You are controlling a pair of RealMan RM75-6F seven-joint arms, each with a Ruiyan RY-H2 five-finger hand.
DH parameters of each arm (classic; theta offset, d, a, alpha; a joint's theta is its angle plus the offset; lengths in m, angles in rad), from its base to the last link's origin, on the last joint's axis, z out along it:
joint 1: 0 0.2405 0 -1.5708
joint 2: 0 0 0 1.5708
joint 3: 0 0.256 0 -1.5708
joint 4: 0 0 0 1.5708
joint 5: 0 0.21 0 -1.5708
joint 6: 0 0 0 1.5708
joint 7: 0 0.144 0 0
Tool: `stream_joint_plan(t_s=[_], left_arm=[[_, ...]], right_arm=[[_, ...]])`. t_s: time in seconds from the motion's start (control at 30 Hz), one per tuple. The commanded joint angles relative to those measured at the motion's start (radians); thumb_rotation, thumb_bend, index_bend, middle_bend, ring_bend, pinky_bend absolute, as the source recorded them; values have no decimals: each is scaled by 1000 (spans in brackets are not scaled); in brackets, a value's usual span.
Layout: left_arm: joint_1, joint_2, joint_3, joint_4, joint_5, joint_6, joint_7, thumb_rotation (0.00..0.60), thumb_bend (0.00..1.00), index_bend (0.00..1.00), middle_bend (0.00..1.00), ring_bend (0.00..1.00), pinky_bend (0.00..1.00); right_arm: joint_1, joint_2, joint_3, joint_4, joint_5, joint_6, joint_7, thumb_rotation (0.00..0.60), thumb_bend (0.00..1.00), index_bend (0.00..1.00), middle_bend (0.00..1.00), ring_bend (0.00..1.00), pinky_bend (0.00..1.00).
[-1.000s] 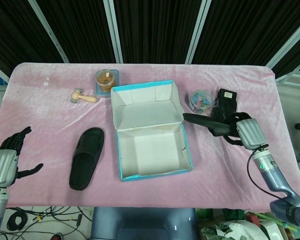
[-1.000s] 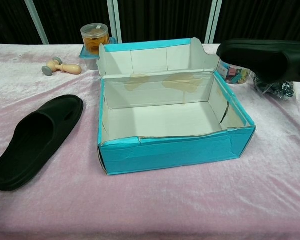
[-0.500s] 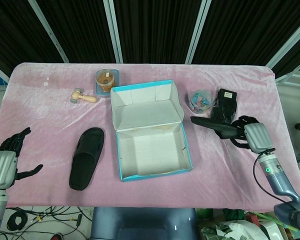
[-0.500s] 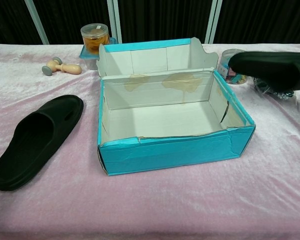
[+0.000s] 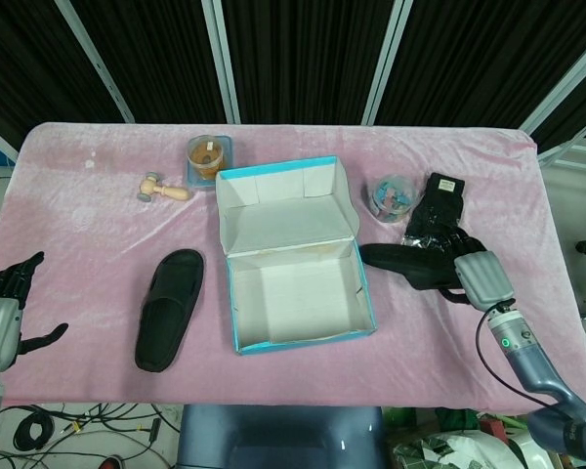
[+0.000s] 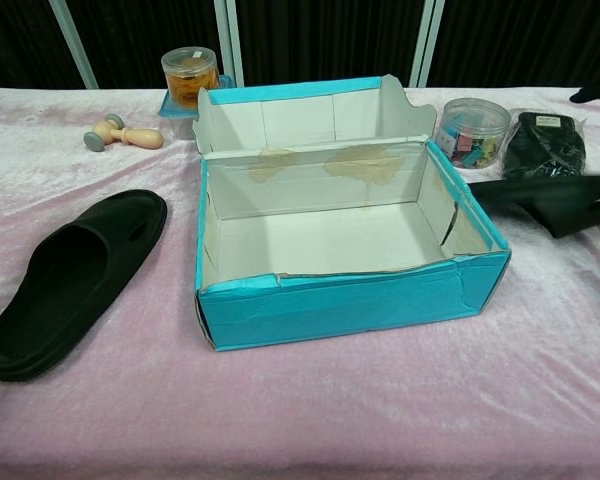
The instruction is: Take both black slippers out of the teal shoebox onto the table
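Observation:
The teal shoebox (image 5: 293, 256) (image 6: 350, 300) stands open mid-table with nothing inside it, its lid folded back. One black slipper (image 5: 169, 309) (image 6: 68, 280) lies flat on the pink cloth left of the box. My right hand (image 5: 466, 277) has let go of the second black slipper (image 5: 402, 262) (image 6: 552, 201) just right of the box, low over the cloth with its toe toward the box. Whether it touches the cloth I cannot tell. Far out at the left edge, my left hand (image 5: 4, 311) hangs open, fingers spread, holding nothing.
A jar with orange contents (image 5: 208, 157) (image 6: 187, 74) and a small wooden hammer (image 5: 163, 189) (image 6: 123, 133) sit behind the box on the left. A clear tub of clips (image 5: 390, 194) (image 6: 470, 130) and a black bag (image 5: 438, 210) (image 6: 543, 144) lie behind the released slipper.
My right hand has come down a little and let go of the second slipper beside the box. The left hand has drifted slightly further left.

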Motion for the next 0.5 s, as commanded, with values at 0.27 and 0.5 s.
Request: stream_joint_plan(t_s=[0.27,0.5], left_arm=[[81,1,33,68,24,88,-83,600,0,48,165,121,168],[145,-33,83,125,74,144,-132,600,0,52,165,122,164]], right_arm=[[-175,164,-13,-267,-10,247,-77,600,207,0,0,0,193],[-300,155,-57,-339,-5,367,-131,600,208,0,0,0,193]])
